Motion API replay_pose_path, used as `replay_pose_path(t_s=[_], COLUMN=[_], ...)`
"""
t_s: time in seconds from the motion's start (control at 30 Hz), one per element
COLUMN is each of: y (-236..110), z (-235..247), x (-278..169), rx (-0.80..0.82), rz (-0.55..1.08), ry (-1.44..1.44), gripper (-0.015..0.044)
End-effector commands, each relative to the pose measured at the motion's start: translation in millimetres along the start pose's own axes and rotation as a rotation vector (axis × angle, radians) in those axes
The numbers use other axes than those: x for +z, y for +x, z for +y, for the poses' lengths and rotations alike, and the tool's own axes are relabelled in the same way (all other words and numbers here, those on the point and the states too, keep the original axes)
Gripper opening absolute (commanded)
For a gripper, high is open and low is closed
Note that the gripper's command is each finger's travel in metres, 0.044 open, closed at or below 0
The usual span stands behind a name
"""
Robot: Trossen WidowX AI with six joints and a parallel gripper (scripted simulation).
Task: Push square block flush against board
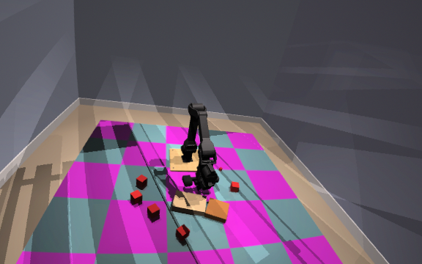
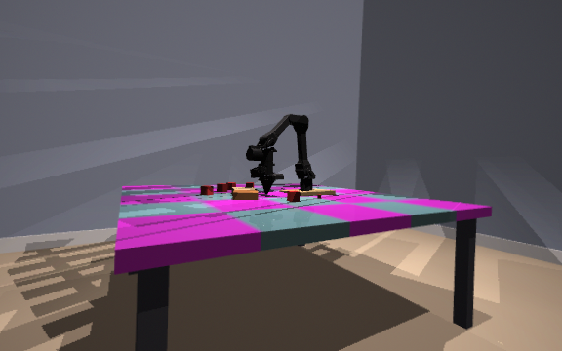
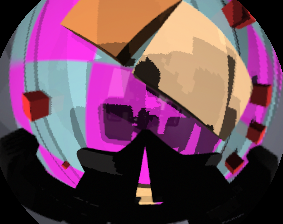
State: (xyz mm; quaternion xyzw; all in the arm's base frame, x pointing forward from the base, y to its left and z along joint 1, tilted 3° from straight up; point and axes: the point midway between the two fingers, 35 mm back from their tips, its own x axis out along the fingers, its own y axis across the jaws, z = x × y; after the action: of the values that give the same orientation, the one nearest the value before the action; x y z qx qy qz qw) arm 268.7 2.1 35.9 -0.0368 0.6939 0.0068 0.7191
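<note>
The orange square block [image 1: 217,210] [image 2: 245,195] [image 3: 119,22] lies flat beside an end of the pale board [image 1: 187,202] [image 3: 197,65]. In the wrist view the block is turned a little against that end. A thin wedge of table shows between them on the gripper's side and narrows to nothing towards the far corner. The near corners are close together but not clearly even. My gripper [image 1: 206,191] [image 2: 267,192] [image 3: 145,132] is shut and empty. It points down on the arm-base side of both parts, apart from them. Its height above the table is hard to tell.
Several red cubes lie around: one cube [image 1: 234,186] [image 2: 293,196] [image 3: 36,105] on the block's side, others [image 1: 153,212] [image 1: 182,232] beyond the board. A tiny red piece [image 1: 220,169] [image 3: 66,165] lies near the arm. The arm's base stands on a pale plate [image 1: 176,165].
</note>
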Motion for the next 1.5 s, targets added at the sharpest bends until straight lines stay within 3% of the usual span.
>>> replay_pose_path(t_s=[0.0,0.13,0.37,1.47], y=[-12,-54,-54,-56], z=[0,0,-3,-89], x=[2,1,2,11], rx=[0.0,-0.002,-0.002,-0.006], rz=[-0.002,-0.003,-0.003,-0.008], ry=[-0.001,-0.005,0.047,1.197], gripper=[0.0,0.0,0.0,0.0])
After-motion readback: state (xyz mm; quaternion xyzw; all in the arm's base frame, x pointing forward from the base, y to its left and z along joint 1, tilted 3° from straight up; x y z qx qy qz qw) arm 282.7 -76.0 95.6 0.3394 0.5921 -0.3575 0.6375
